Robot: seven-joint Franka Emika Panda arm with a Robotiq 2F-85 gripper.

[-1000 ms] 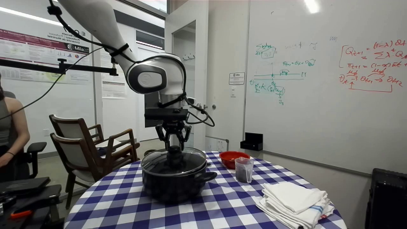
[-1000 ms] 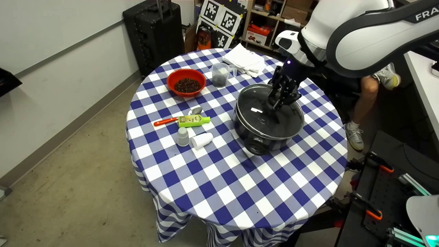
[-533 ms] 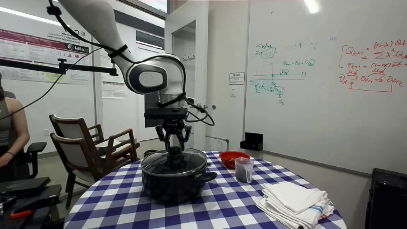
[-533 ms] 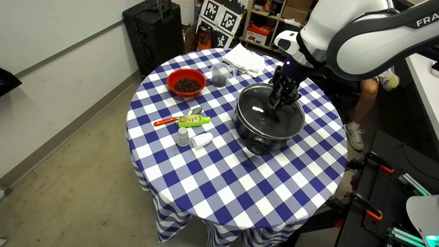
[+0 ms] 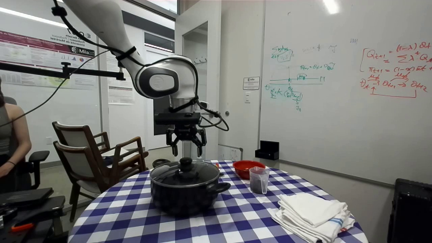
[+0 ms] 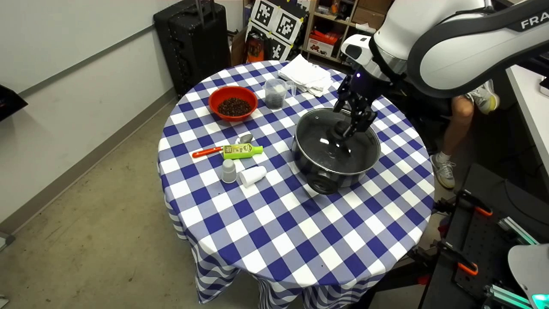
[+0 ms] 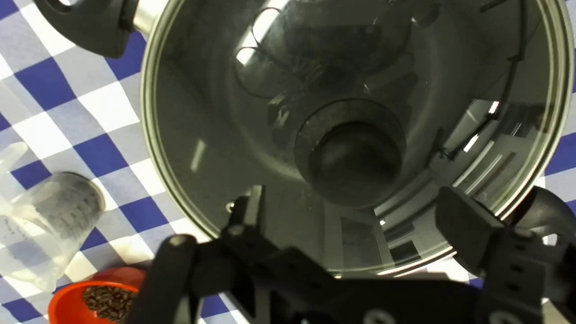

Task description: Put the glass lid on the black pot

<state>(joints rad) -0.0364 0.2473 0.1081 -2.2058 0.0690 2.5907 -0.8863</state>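
At the left in an exterior view, wooden chairs (image 5: pixel 75 160) are seen beyond the checked tablecloth (image 5: pixel 249 216). To their right the black pot (image 5: pixel 184 200) is found upright on the cloth, covered by the glass lid (image 5: pixel 185 175), whose rim appears to be seated level as far as is shown. Just above the lid's knob (image 5: pixel 186 164) the gripper (image 5: pixel 187 153) is held with its fingers (image 5: pixel 174 150) spread wide to either side; nothing is gripped, and in the wrist view the knob is seen free, ahead of the parted fingertips (image 7: pixel 461 218). Release of the lid is therefore judged to be the step in hand, with the placing itself all but finished. For the next move, a straight upward withdrawal with wide fingers is called for, so that the knob is cleared and the lid is neither caught nor tipped. Farther right, the red bowl (image 5: pixel 240 171) and the clear measuring cup (image 5: pixel 259 181) are set just beside each other, apart from the pot; at the far right, folded white towels (image 5: pixel 312 212) are laid. None of these needs to be touched.
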